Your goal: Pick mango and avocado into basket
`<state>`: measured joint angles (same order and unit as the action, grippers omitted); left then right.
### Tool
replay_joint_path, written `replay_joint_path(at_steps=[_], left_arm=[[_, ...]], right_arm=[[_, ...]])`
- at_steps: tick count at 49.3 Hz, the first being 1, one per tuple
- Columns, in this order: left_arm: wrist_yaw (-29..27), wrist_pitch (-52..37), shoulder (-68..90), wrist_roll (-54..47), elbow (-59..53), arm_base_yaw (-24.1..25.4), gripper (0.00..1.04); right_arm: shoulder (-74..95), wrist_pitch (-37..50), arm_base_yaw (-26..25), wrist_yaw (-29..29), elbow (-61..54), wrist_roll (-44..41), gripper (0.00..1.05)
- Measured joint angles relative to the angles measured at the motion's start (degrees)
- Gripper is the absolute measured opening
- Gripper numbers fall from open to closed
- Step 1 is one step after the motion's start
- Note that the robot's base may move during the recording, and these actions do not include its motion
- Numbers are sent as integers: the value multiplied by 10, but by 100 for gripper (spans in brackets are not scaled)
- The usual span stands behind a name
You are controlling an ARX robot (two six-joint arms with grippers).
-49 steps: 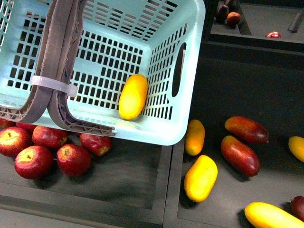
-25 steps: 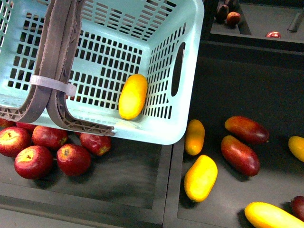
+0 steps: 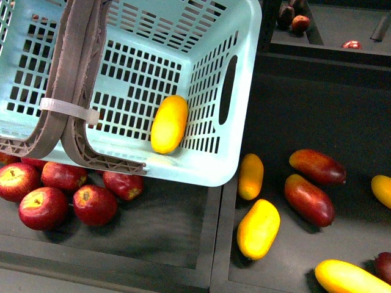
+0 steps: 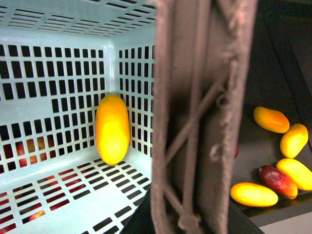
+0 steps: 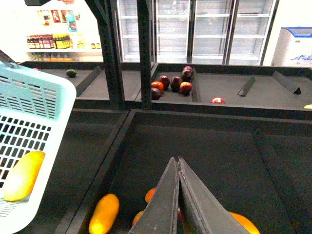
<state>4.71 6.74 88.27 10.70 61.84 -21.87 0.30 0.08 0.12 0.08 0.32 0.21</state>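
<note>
- The mango (image 3: 169, 124) lies inside the basket (image 3: 215, 166), on the floor and against its right wall.
- The basket is on the left, above a bin of red apples (image 3: 43, 207), with its two handles (image 3: 73, 79) zip-tied together.
- What looks like the avocado (image 5: 71, 73), small and dark green, lies alone in a far bin on the left.
- The right gripper (image 5: 176, 161) has its fingers pressed together, with nothing between them, and it hangs over the right bin.
- Loose yellow mangoes (image 3: 258, 227) and dark red fruits (image 3: 308, 199) lie in that bin.
- The left gripper's fingers show at the bottom of its wrist view, on either side of the handles. The handles fill only the middle of its wrist view.
</note>
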Motion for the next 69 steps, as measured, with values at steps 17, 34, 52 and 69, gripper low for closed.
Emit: replay_joint_path(at_steps=[17,34,52,69], left_arm=[[0,0,0,0,0,0,6],[10,0,0,-1,0,-4,6],[0,0,0,-1,1,-2,6],[0,0,0,0,0,1,6]], right_arm=[[0,0,0,0,0,-1,56],[0,-2,-1,1,0,-1,97],[0,-2,0,0,0,-1,97],[0,-2,0,0,0,-1,97]])
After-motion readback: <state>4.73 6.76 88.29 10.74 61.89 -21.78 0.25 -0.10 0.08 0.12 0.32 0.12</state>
